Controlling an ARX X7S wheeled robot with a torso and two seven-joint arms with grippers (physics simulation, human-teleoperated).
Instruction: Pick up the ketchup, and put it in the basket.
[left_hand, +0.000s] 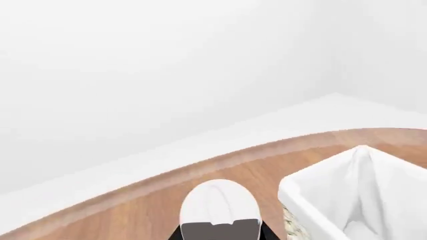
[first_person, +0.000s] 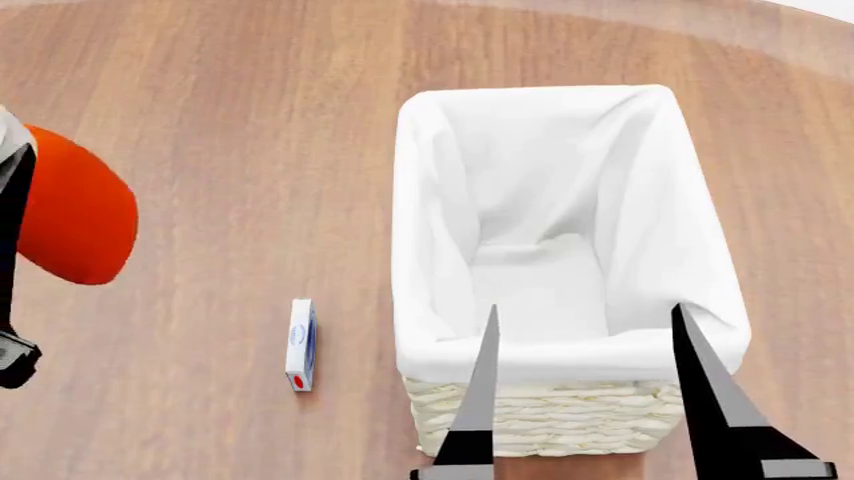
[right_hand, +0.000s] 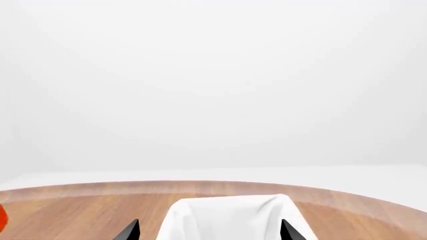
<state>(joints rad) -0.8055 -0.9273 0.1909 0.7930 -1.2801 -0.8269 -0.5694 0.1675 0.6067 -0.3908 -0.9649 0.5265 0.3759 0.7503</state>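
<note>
Across a round wooden worktop (first_person: 240, 120), seen from the robot's head camera, the basket (first_person: 561, 420) stood at centre right, its white cloth liner (first_person: 441, 200) folded over the rim and its cream wicker wall showing only at the near end, toward 6 o'clock. The right gripper (first_person: 581, 330) hung over that near rim, its two dark fingers (first_person: 478, 400) spread well apart, their tips against the liner in the view, with nothing between them.

At 9 o'clock, at the very edge of the head view, the ketchup (first_person: 78, 215) appeared as an orange-red rounded body raised above the worktop, well apart from the basket. A dark part of the left arm crossed beside it. The left wrist camera showed the bottle's white cap (left_hand: 219, 202) pointing away from the lens, with a dark band at its base, which put the bottle in the left gripper (left_hand: 220, 231). The fingers themselves were almost wholly out of frame, so it could not be told from the pictures how they closed on it.

Between the bottle and the basket, toward 7 o'clock, a small white and blue box (first_person: 302, 345) with a red mark lay on the wood, near the basket's left wall but not touching it.

From the right wrist camera, the inside of the basket lay between the two finger tips, and a sliver of orange-red showed at the frame's edge.
</note>
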